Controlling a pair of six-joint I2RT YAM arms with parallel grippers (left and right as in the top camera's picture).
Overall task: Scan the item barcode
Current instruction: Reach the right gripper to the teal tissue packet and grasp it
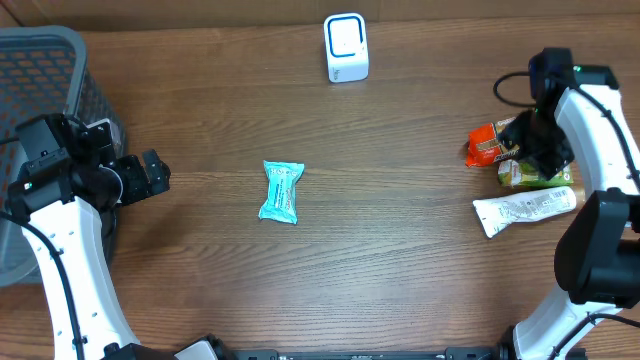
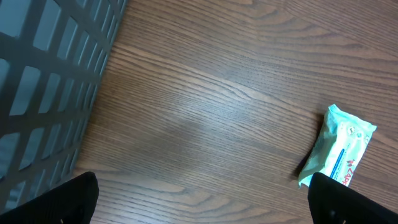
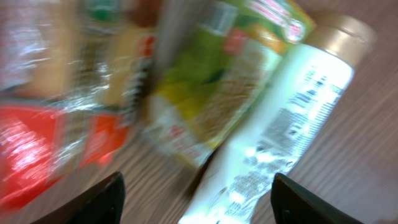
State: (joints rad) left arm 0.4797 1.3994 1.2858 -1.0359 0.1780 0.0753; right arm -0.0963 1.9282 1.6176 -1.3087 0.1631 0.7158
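- Teal packet point(image 1: 281, 191): one, lying flat mid-table point(image 1: 400, 280), well apart from both arms; barcode too small to make out.
- Scanner point(image 1: 346, 47): one, white, at the far edge.
- Right side: three items bunched together, an orange packet point(image 1: 490, 145), a green packet point(image 1: 530, 175) and a white tube point(image 1: 525, 210).
- Basket point(image 1: 50, 60): one, dark mesh, far left corner.
- Left gripper point(image 1: 155, 172): beside the basket, pointing toward the teal packet, fingers spread wide, empty.
- Right gripper point(image 3: 199, 202): angled down over the bunch, fingers spread, gripping nothing; its wrist view is blurred.
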